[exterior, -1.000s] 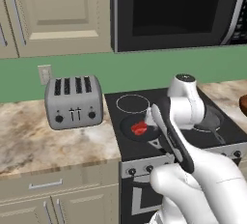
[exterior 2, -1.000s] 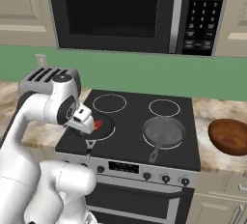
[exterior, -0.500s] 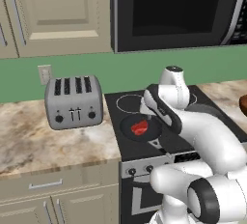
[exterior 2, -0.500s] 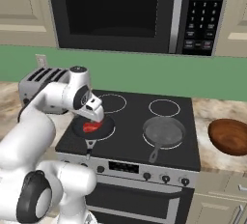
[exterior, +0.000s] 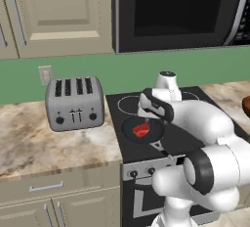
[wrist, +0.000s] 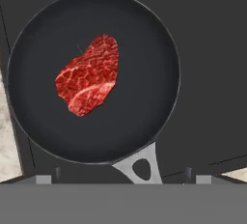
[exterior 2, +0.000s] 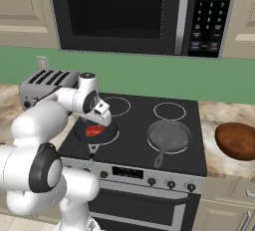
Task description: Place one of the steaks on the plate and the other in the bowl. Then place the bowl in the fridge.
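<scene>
A: Left base view first. Where is the steak (exterior: pixel 141 130)?

B: Flat in the black frying pan (exterior: pixel 158 132) on the stove's (exterior: pixel 190 145) front left burner, right under the gripper (exterior: pixel 146 114). I cannot tell how its jaws stand.

A: Right base view?

B: Same pan (exterior 2: pixel 110 133), steak (exterior 2: pixel 93 131) inside, gripper (exterior 2: pixel 101 121) just above. A grey pan (exterior 2: pixel 169 136) sits on the front right burner and the bowl (exterior 2: pixel 236 140) stands on the counter to the right.

A: Hand view?

B: The steak (wrist: pixel 89 75) lies left of the pan's (wrist: pixel 149 73) middle, its long axis running from lower left to upper right, the narrower end toward the top. The pan handle points down. The fingertips are barely visible, so the jaw state stays unclear.
</scene>
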Motion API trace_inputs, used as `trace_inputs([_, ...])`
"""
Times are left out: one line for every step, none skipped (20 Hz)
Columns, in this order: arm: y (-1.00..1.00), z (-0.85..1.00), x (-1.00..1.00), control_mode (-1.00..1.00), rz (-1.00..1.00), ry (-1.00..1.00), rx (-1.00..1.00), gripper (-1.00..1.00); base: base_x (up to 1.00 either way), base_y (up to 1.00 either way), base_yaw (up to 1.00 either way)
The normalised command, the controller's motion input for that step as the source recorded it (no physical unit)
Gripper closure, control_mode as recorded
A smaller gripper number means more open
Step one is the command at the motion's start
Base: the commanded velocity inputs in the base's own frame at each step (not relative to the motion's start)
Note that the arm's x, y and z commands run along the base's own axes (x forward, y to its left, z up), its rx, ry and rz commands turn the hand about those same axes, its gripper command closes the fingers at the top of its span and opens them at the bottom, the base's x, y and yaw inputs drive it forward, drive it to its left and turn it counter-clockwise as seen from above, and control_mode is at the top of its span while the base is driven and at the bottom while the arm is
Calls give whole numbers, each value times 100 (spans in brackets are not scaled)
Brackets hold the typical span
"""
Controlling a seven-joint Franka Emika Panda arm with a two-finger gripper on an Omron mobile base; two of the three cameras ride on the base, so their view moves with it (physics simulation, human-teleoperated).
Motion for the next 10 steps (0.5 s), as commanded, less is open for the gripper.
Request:
trace_inputs([0, -33, 24, -100, 0, 0, 0, -100, 0, 0, 0])
trace_inputs([0, -26, 32, -100, 0, 2, 0, -100, 0, 0, 0])
trace_inputs([0, -25, 35, -100, 0, 6, 0, -100, 0, 0, 0])
trace_inputs([0, -24, 41, -100, 0, 8, 0, -100, 0, 0, 0])
trace_inputs([0, -23, 49, -100, 0, 9, 0, -100, 0, 0, 0])
trace_inputs([0, -11, 54, -100, 0, 3, 0, -100, 0, 0, 0])
trace_inputs([0, -6, 57, -100, 0, 2, 0, -100, 0, 0, 0])
trace_inputs([0, 0, 60, -100, 0, 0, 0, -100, 0, 0, 0])
trace_inputs([0, 0, 62, -100, 0, 0, 0, -100, 0, 0, 0])
trace_inputs([0, 0, 64, -100, 0, 0, 0, -100, 0, 0, 0])
